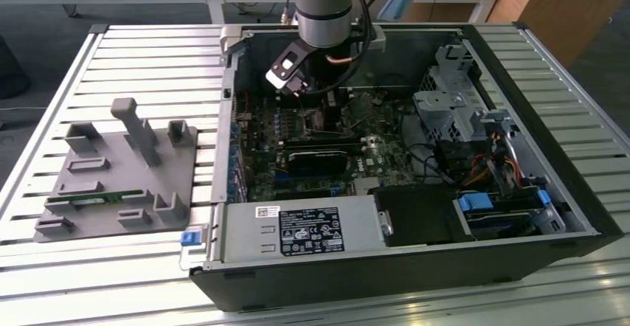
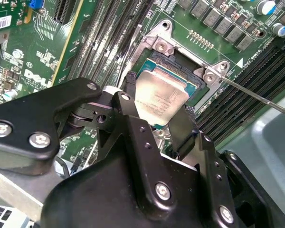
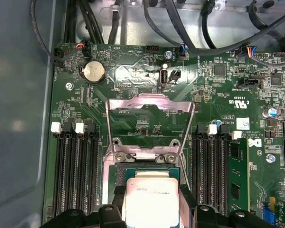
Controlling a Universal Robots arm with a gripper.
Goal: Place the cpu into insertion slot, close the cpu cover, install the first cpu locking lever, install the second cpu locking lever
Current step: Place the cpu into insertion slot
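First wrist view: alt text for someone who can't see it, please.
A black hand grips a silvery-grey square cpu over the black square insertion slot on a green board. The thin silver metal cpu cover stands open.

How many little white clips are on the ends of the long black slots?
4. In the first wrist view, two white clips sit on one side of the raised cpu cover, and two more on the other side. Others may be hidden.
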